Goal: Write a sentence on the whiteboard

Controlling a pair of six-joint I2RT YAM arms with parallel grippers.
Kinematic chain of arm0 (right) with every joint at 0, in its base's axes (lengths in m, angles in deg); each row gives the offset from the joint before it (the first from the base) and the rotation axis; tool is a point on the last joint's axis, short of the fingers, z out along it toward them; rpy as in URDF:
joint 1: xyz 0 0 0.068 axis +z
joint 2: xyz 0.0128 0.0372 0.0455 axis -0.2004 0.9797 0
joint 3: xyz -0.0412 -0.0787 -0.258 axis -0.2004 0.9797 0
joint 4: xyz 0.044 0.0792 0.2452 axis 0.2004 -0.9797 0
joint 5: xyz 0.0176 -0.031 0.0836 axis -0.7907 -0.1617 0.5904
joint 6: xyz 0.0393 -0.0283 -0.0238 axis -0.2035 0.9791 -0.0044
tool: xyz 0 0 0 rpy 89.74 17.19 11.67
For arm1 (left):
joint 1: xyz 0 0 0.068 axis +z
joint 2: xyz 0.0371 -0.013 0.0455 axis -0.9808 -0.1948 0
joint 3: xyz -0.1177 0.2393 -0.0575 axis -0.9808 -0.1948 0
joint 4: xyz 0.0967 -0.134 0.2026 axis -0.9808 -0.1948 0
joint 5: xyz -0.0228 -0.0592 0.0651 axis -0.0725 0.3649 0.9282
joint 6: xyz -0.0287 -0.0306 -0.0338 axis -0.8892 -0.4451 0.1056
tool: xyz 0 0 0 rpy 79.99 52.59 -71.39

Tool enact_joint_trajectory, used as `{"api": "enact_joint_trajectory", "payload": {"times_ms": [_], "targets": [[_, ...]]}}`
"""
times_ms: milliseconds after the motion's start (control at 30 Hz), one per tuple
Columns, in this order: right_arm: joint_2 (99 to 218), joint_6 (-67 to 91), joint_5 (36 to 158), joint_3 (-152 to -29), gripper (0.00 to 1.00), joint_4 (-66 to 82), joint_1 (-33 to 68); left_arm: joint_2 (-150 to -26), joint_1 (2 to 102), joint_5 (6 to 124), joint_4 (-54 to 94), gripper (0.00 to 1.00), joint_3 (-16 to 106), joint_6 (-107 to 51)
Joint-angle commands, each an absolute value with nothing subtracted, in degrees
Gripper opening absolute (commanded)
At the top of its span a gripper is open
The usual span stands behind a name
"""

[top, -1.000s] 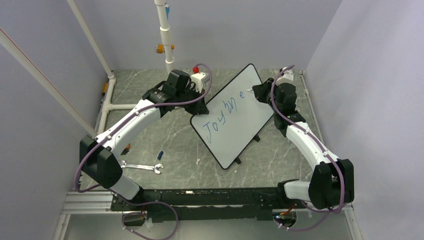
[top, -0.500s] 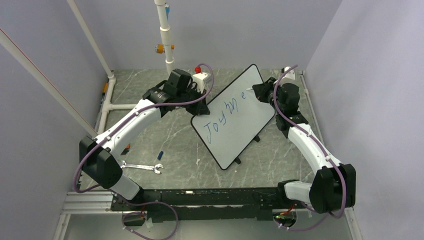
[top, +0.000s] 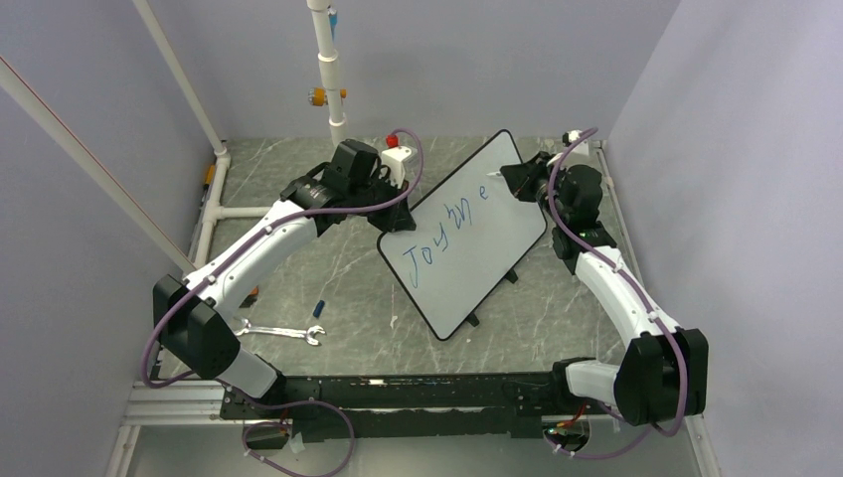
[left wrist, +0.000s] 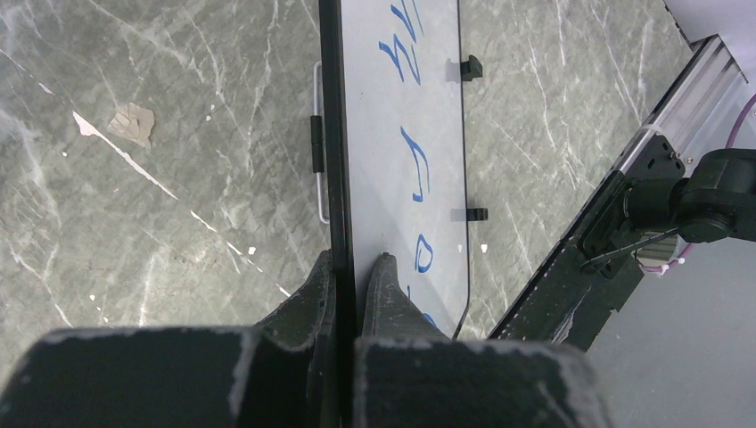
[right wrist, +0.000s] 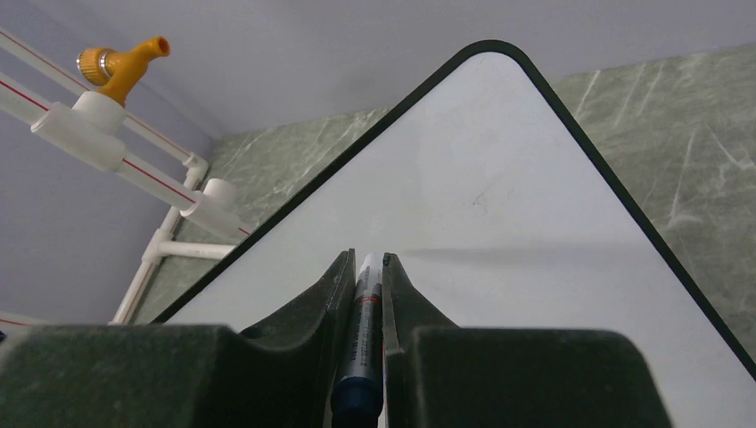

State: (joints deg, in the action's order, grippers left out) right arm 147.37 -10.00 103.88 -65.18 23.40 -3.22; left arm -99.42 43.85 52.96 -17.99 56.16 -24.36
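The whiteboard (top: 477,253) stands tilted on edge in the middle of the table, its thin black rim (left wrist: 329,134) seen edge-on in the left wrist view. The sentence (top: 442,231) reads "Joy in e" in blue marker. My left gripper (top: 398,215) (left wrist: 355,260) is shut on the board's left edge, one finger on each face. My right gripper (top: 509,179) (right wrist: 368,259) is shut on a grey marker (right wrist: 365,303) with a dark blue end. The marker's tip points at the bare white board face (right wrist: 499,178) just right of the "e".
A wrench (top: 283,331) and a small blue piece (top: 319,306) lie on the marble table at the near left. White pipes (top: 328,70) with an orange tap (right wrist: 120,61) stand at the back. A white block with a red top (top: 395,149) sits behind my left gripper.
My right wrist has risen slightly with the marker. The board's far corner has moved a little to the right. The writing is unchanged.
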Motion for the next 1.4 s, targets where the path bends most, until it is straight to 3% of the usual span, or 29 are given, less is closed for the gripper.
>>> {"api": "enact_joint_trajectory", "payload": {"times_ms": [0,700,1367], "targets": [[148.9,-10.1,106.0,-64.9,0.0,28.6,-3.5,-101.0,43.8,66.3,-21.4,0.0,54.5,-9.8],[147.7,-9.8,98.0,-60.8,0.0,30.6,-3.6,-101.5,43.9,66.9,-21.1,0.0,54.3,-10.0],[151.1,-11.2,105.9,-63.1,0.0,32.2,-3.5,-101.6,43.8,66.9,-21.1,0.0,54.3,-10.0]]}}
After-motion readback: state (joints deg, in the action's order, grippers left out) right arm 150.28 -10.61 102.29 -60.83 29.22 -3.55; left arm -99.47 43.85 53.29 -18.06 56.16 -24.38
